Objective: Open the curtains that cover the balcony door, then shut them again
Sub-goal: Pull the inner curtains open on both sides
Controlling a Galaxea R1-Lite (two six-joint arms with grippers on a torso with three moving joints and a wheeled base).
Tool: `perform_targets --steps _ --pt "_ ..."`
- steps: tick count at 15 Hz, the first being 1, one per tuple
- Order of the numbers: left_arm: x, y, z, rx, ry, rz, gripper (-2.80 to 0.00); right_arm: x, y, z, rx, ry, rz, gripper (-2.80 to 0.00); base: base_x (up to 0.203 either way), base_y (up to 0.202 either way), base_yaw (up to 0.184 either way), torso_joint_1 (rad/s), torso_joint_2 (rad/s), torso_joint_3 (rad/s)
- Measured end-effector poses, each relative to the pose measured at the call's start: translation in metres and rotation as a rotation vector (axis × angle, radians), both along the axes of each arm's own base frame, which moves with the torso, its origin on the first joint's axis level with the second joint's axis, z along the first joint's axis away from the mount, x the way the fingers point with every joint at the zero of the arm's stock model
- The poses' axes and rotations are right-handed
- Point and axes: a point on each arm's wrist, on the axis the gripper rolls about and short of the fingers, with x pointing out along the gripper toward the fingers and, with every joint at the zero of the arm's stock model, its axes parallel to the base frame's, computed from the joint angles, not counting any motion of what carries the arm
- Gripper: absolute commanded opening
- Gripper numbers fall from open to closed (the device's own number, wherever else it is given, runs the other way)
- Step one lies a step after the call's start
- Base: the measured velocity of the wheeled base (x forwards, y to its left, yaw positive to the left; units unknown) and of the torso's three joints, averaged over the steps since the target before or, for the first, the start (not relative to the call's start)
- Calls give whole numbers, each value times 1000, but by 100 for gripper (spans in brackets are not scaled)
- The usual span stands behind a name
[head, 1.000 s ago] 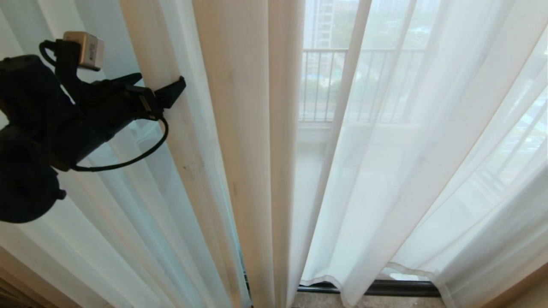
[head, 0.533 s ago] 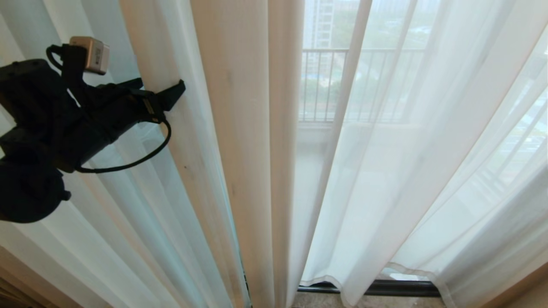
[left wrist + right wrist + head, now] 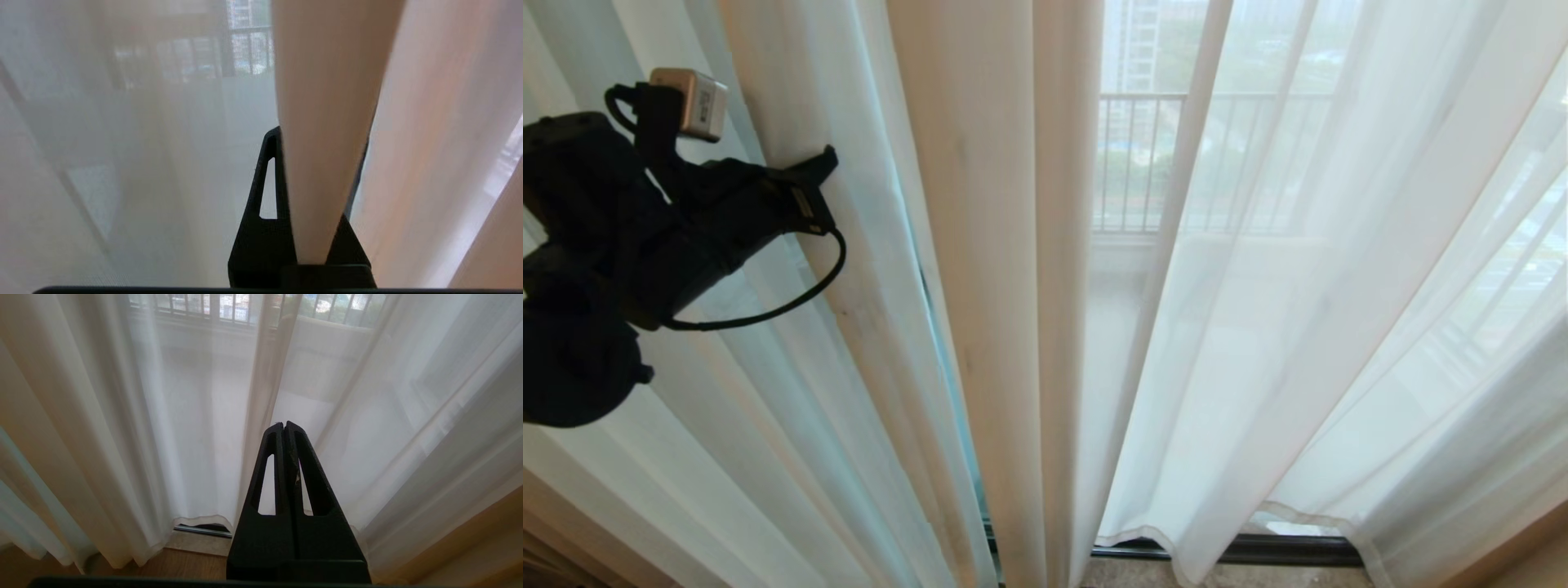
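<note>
Sheer white curtains [image 3: 1298,286] hang in folds across the balcony door [image 3: 1131,163], whose glass shows through a narrow gap between the panels. At the left of the head view my left gripper [image 3: 810,173] is shut on one vertical fold of the left curtain [image 3: 792,90]. In the left wrist view that fold [image 3: 327,102] runs pinched between the black fingers [image 3: 265,183], and the far finger is mostly hidden behind the cloth. My right gripper [image 3: 284,424] is shut and holds nothing; it points nearly level at the curtains, well above their hems.
The door's dark bottom track [image 3: 1258,549] shows under the hems. A stone sill [image 3: 200,544] and wooden floor [image 3: 192,568] lie below the curtains. Balcony railing [image 3: 1143,155] is visible outside through the glass.
The left gripper's jaws closed from wide open onto the curtain fold. The gripped fold shifted slightly left, and a thin light-blue slit opened beside it.
</note>
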Motion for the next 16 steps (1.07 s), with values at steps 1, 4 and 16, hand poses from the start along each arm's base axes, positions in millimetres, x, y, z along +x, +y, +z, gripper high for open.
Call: perform_targets --steps 1,4,16 --pt "-1 0 1 0 -3 0 -280 0 0 0 0 0 0 -280 0 0 0 0 0 0" --pt "-3 1 4 -2 -12 3 -280 0 0 0 0 0 0 -280 0 0 0 0 0 0" --pt "-30 28 17 39 -70 142 -280 0 0 0 0 0 -2 -280 0 0 0 0 0 0"
